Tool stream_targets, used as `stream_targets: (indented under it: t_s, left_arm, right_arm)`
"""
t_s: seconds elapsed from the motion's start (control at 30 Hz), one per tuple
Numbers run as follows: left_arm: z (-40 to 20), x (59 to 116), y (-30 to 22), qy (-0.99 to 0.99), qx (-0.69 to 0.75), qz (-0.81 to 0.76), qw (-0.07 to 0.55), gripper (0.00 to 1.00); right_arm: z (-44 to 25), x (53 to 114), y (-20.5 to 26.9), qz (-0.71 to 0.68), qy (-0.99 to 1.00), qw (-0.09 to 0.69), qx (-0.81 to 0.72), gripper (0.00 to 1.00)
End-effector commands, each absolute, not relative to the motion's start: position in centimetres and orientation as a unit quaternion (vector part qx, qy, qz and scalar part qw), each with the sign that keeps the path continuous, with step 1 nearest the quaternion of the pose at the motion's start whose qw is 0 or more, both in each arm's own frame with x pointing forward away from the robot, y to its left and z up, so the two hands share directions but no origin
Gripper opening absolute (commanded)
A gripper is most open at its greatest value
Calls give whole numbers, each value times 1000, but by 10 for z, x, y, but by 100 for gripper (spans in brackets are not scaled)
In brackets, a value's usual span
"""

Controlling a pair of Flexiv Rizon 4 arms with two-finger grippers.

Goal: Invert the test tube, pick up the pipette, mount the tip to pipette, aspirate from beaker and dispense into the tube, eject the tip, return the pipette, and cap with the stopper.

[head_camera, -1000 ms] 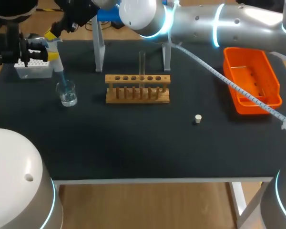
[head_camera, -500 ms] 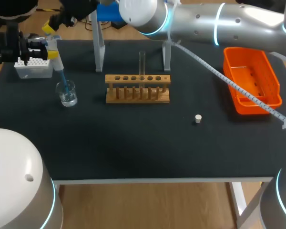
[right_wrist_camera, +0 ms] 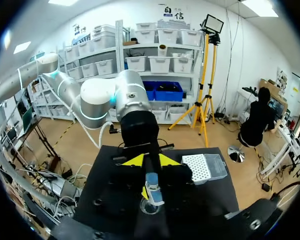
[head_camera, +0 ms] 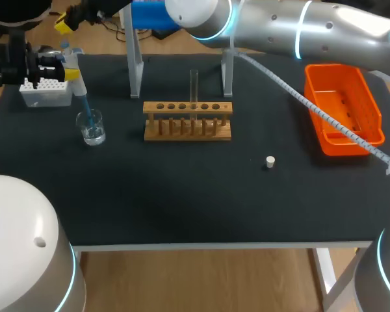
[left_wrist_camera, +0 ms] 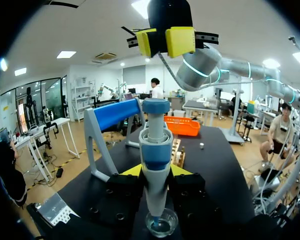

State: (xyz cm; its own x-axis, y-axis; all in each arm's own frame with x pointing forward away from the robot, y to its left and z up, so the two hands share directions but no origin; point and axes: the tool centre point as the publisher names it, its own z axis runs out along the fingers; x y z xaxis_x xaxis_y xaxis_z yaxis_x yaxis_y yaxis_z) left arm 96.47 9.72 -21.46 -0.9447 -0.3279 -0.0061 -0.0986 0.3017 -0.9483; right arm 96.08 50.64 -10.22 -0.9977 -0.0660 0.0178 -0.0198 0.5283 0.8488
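Pipette (left_wrist_camera: pixel 155 150) is clamped between the fingers of my left gripper (left_wrist_camera: pixel 155 175) near the worktop's far left corner, its blue tip lowered into the beaker (head_camera: pixel 91 127). My right gripper (left_wrist_camera: pixel 165 42) hangs directly above the plunger, apart from it, its fingers opening, with nothing between them. Test tube (head_camera: pixel 194 84) stands upright in the wooden rack (head_camera: pixel 187 122) at mid-worktop. Stopper (head_camera: pixel 270 162) lies loose between the rack and the orange tray (head_camera: pixel 343 110) at the right edge.
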Motion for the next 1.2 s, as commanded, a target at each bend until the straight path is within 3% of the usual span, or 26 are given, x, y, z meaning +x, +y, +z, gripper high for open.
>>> stream_targets:
  t_s: [0.03, 0.37, 0.83, 1.2]
  left_arm:
    - [-214, 964, 97, 801, -134, -575, 100, 0]
    - [-214, 964, 97, 801, -134, -575, 100, 0]
    - [-214, 964, 97, 801, -134, -575, 100, 0]
    - [-214, 964, 97, 801, -134, -575, 100, 0]
  right_arm:
    - [-94, 959, 496, -487, -873, 21, 25, 100]
    - [-60, 961, 446, -522, -852, 24, 45, 100]
    - [-32, 945, 318, -554, -829, 24, 68, 100]
    - [-48, 940, 227, -574, -817, -6, 52, 100]
